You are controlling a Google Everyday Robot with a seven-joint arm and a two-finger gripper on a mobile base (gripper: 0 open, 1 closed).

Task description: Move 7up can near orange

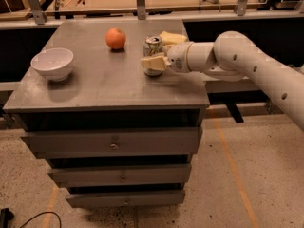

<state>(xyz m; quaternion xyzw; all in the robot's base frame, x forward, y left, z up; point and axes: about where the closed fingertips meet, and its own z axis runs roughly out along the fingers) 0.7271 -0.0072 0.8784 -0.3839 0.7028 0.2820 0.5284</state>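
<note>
The white arm (247,63) is reaching in from the right over the grey bench (104,82), and its pincer (162,50) is hovering low at the back right part of the top. The pincer is closing: its tan fingers (153,62) are still apart, one lying in front of the 7up can (153,44) and covering the can's lower front, the other lying behind it and to its right. The can is standing upright on the bench between them, its shiny top showing; whether either finger is touching the can's side is not clear. The orange (115,38) is sitting on the bench to the left of the can, near it but apart from it, with bare bench top showing between the two. A white bowl (52,63) is resting upright near the left edge, well apart from both. Below the top, the bench's drawers (111,141) are sitting stacked one above another.
</note>
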